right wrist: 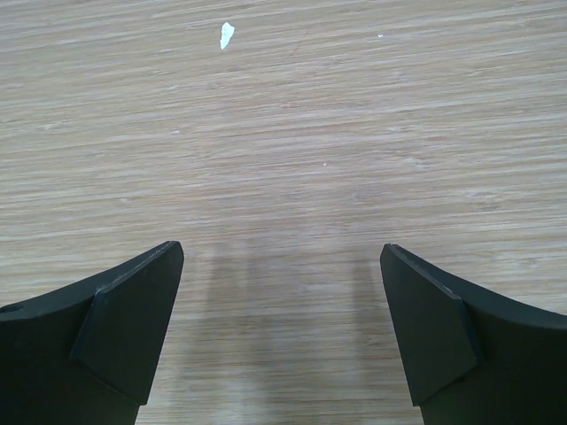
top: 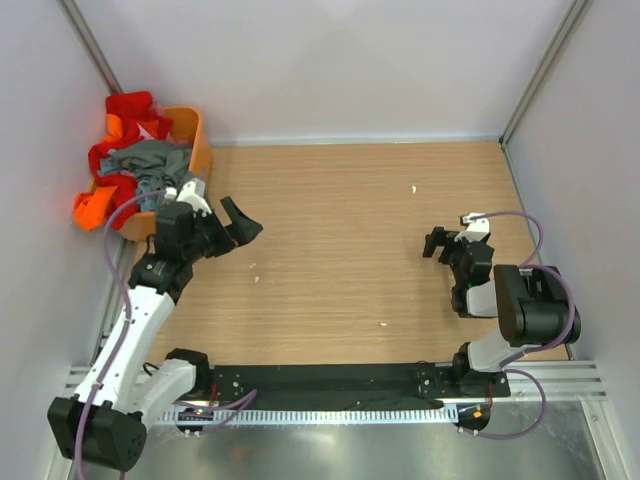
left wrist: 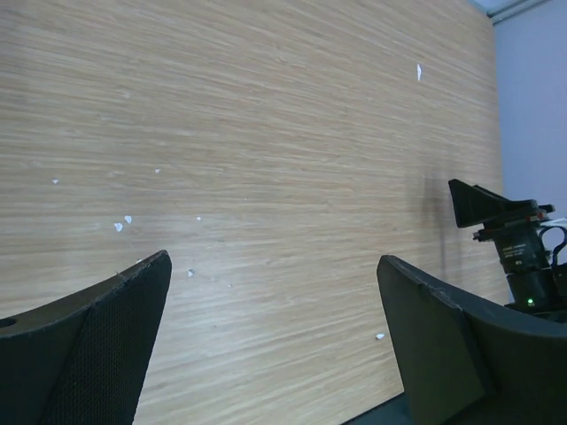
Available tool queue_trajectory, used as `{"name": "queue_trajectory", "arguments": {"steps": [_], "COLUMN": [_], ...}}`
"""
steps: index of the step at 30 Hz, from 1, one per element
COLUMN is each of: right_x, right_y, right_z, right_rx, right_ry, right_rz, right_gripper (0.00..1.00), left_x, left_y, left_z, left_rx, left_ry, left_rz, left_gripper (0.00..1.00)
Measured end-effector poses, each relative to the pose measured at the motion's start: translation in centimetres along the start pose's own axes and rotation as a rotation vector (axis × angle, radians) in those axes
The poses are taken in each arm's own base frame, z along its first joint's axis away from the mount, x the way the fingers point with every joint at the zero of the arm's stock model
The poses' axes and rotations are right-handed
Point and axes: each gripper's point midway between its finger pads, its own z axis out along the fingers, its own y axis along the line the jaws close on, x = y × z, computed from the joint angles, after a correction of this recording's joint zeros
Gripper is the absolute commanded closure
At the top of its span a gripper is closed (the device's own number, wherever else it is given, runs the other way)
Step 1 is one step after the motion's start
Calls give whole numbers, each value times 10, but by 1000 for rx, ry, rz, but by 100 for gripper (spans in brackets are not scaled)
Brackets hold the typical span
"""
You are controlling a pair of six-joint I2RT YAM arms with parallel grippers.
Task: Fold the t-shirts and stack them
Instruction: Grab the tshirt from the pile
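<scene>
Several t-shirts lie heaped in an orange basket [top: 197,140] at the far left: a red one [top: 130,110], a dark grey one [top: 150,160] and an orange one [top: 92,208] hanging over the near rim. My left gripper [top: 232,222] is open and empty, just right of the basket and above bare table. In the left wrist view [left wrist: 275,270] only wood shows between its fingers. My right gripper [top: 440,243] is open and empty at the right of the table. In the right wrist view [right wrist: 282,257] bare wood lies under it.
The wooden table [top: 340,250] has small white scraps [top: 414,188] on it. White walls enclose it on the left, back and right. The right arm [left wrist: 518,243] shows at the right edge of the left wrist view.
</scene>
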Motion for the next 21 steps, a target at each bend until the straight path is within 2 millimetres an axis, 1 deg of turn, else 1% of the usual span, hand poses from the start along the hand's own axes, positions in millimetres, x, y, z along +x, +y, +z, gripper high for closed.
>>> {"name": "queue_trajectory", "arguments": {"steps": [1, 3, 5, 6, 9, 11, 12, 13, 14, 15, 18, 20, 21], "right_x": [0, 0, 0, 0, 0, 0, 0, 0, 0, 0, 0, 0, 0], "right_y": [0, 0, 0, 0, 0, 0, 0, 0, 0, 0, 0, 0, 0], "right_z": [0, 0, 0, 0, 0, 0, 0, 0, 0, 0, 0, 0, 0], "right_rx": [0, 0, 0, 0, 0, 0, 0, 0, 0, 0, 0, 0, 0], "right_ry": [0, 0, 0, 0, 0, 0, 0, 0, 0, 0, 0, 0, 0], "right_rz": [0, 0, 0, 0, 0, 0, 0, 0, 0, 0, 0, 0, 0], "right_gripper": [0, 0, 0, 0, 0, 0, 0, 0, 0, 0, 0, 0, 0], "left_x": [-4, -21, -31, -32, -24, -17, -14, -13, -15, -19, -43, -50, -53], "left_y": [-3, -16, -30, -33, -20, -1, 10, 23, 30, 37, 41, 46, 48], "left_z": [-5, -13, -16, -15, -10, -11, -14, -22, -29, -40, -80, -106, -114], "left_rx": [-7, 1, 42, 49, -22, -121, -177, -253, -304, -353, -398, -410, -425], "left_ry": [0, -16, -9, 2, 71, 101, 107, 100, 77, 38, -175, -293, -325], "left_rz": [-1, 7, 34, 39, 41, 46, 49, 60, 75, 90, 123, 134, 138], "left_gripper": [0, 0, 0, 0, 0, 0, 0, 0, 0, 0, 0, 1, 4]}}
